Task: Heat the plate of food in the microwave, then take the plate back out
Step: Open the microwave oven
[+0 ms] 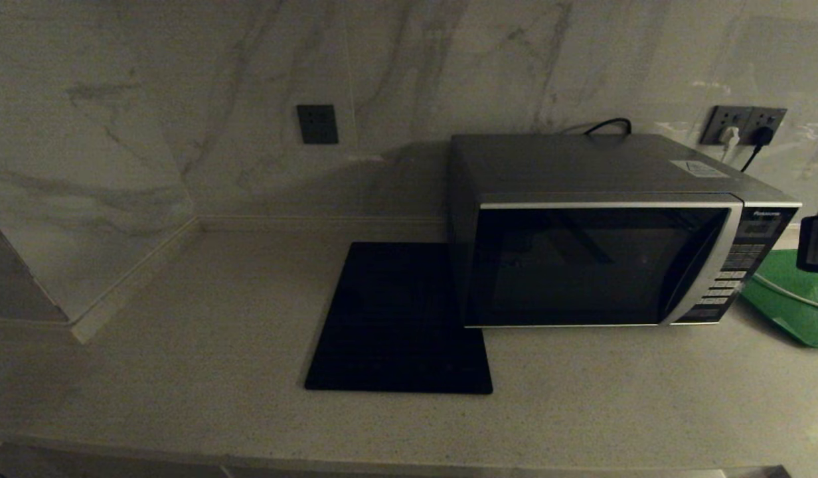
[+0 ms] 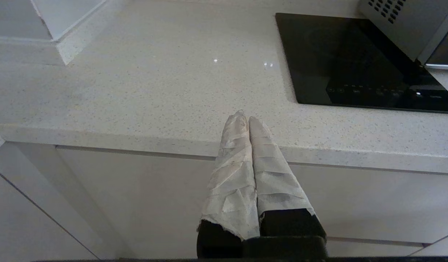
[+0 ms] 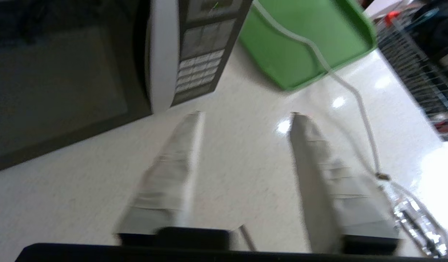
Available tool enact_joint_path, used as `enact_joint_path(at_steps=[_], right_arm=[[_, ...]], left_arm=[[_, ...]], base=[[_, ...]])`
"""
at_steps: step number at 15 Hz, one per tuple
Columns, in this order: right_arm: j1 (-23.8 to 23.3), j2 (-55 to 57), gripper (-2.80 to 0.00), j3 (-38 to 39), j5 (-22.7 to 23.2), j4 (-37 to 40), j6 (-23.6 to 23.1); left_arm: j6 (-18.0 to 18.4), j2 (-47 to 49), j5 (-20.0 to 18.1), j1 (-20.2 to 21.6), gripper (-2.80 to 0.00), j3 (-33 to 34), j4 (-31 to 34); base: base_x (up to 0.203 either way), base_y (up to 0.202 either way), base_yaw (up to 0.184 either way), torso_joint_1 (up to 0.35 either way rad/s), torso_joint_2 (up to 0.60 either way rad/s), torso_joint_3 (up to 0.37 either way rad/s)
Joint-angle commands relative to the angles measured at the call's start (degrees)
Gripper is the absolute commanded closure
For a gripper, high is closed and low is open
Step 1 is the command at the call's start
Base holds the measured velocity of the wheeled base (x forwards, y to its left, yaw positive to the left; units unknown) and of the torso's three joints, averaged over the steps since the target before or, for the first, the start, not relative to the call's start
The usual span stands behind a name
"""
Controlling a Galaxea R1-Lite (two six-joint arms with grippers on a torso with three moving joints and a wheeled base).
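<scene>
The silver-grey microwave (image 1: 601, 259) stands at the back right of the counter with its dark glass door closed; its button panel (image 3: 200, 65) also shows in the right wrist view. The plate of food is not in view. My right gripper (image 3: 246, 114) is open and empty, hovering over bare counter near the microwave's front right corner. My left gripper (image 2: 246, 118) is shut on nothing, low in front of the counter's front edge, left of the black mat. Neither gripper's fingers show in the head view.
A flat black square mat (image 1: 399, 318) lies left of the microwave. A green tray (image 1: 791, 299) sits to the microwave's right, with a white cable (image 3: 340, 80) trailing across it. Wall sockets (image 1: 744, 126) are behind. The counter edge (image 2: 173, 145) runs in front.
</scene>
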Motion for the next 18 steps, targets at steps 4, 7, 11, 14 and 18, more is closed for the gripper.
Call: enact_joint_path(at_steps=[4,7,11,14,18], right_arm=[[0.7,0.5,-2.80,9.4,-0.1,-9.3,0.8],[0.8,2.3,-2.80,16.4,-0.4,-24.6,-0.7],[0.7,5.5,-2.80,20.8,-3.6,-42.4,-0.6],[0.6,5.6,-2.80,22.6,-4.0,-43.6,0.0],[1.0,4.6,-2.80,27.2,-6.2,-43.7,-4.3]], left_arm=[[0.0,0.0,0.0,0.0,0.00,0.0,0.0],[0.0,0.0,0.0,0.0,0.00,0.0,0.0],[0.0,0.0,0.0,0.0,0.00,0.0,0.0],[0.0,0.0,0.0,0.0,0.00,0.0,0.0],[0.0,0.0,0.0,0.0,0.00,0.0,0.0]], base=[[0.000,0.000,0.000,0.000,0.00,0.000],[0.000,0.000,0.000,0.000,0.00,0.000],[0.000,0.000,0.000,0.000,0.00,0.000],[0.000,0.000,0.000,0.000,0.00,0.000],[0.000,0.000,0.000,0.000,0.00,0.000]])
